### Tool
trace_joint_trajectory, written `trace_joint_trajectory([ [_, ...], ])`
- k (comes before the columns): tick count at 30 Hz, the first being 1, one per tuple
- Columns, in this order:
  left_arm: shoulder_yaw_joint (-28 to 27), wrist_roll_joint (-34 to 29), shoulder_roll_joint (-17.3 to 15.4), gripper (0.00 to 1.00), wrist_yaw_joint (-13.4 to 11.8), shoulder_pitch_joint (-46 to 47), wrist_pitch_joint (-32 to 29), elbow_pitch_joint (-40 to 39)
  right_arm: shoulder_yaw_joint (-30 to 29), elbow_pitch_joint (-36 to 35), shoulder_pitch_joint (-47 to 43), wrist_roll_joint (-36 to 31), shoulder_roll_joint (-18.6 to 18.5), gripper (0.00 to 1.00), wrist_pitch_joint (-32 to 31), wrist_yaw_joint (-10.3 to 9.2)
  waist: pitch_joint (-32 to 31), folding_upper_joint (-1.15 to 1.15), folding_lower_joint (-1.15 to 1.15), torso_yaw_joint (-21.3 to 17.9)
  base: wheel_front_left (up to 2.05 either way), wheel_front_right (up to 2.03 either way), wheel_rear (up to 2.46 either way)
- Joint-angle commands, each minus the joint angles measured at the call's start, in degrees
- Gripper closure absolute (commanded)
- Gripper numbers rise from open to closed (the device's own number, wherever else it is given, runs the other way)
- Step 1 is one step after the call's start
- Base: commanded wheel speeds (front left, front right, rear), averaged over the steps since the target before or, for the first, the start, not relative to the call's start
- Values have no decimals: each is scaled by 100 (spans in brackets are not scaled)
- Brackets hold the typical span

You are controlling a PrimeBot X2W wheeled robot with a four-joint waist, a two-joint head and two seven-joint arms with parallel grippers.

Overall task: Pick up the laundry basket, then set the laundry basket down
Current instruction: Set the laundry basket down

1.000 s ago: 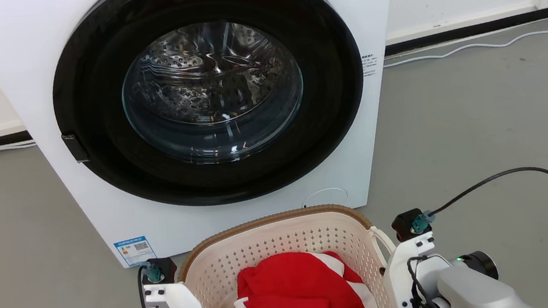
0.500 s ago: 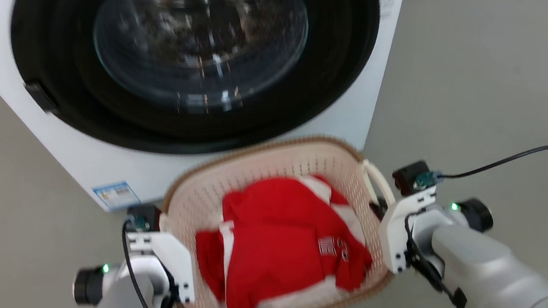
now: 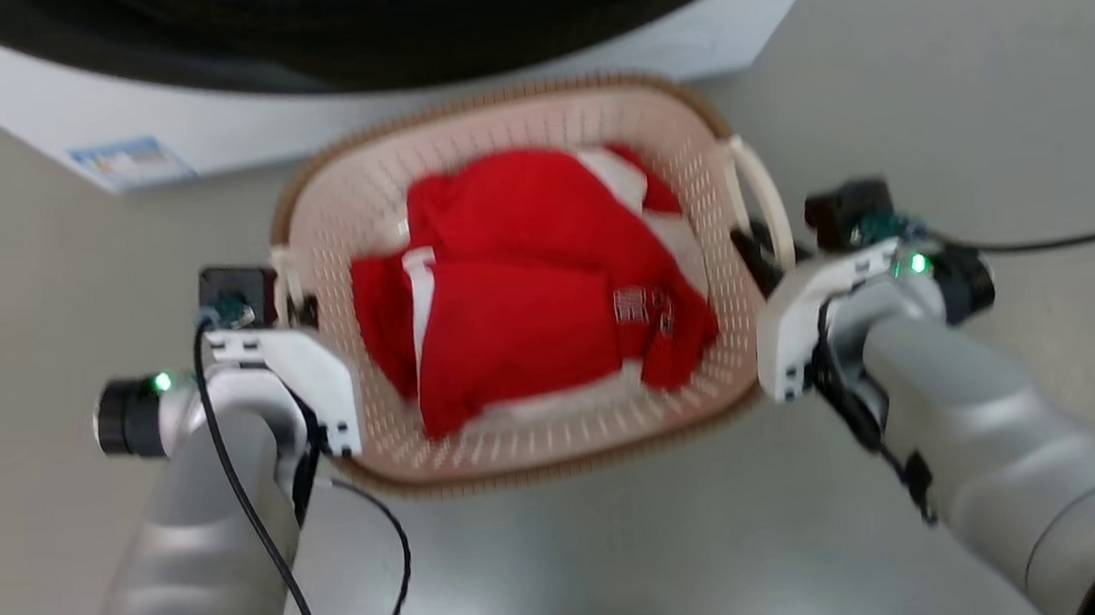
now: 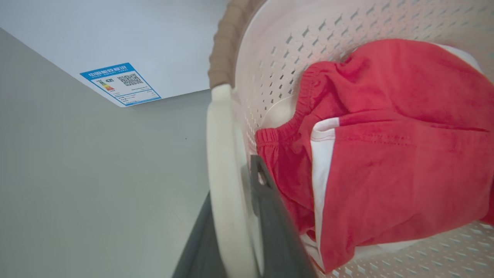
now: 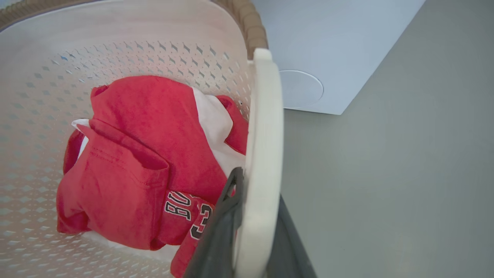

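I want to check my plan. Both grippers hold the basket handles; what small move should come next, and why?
Probably ease both arms down together, level. The left gripper and right gripper are shut on the laundry basket's loop handles, red clothes lie inside, and whether its base meets the floor cannot be told; opening now might drop it.

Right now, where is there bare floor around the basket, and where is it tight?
Bare floor lies beyond the right gripper, beyond the left gripper, and on the near side of the laundry basket, toward the robot. It is tight at the far rim, close to the washing machine.
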State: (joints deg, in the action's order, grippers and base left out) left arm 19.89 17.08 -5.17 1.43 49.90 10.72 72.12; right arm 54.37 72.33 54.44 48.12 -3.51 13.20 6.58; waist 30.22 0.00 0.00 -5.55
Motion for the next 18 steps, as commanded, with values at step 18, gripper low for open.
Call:
trace_joint_trajectory([
  [18,-66,-46,-251,100,-244,1000,415,-157,-2031,-1094,202,-1990,-346,100,179,91,2064,0,0,210,0,0,0],
])
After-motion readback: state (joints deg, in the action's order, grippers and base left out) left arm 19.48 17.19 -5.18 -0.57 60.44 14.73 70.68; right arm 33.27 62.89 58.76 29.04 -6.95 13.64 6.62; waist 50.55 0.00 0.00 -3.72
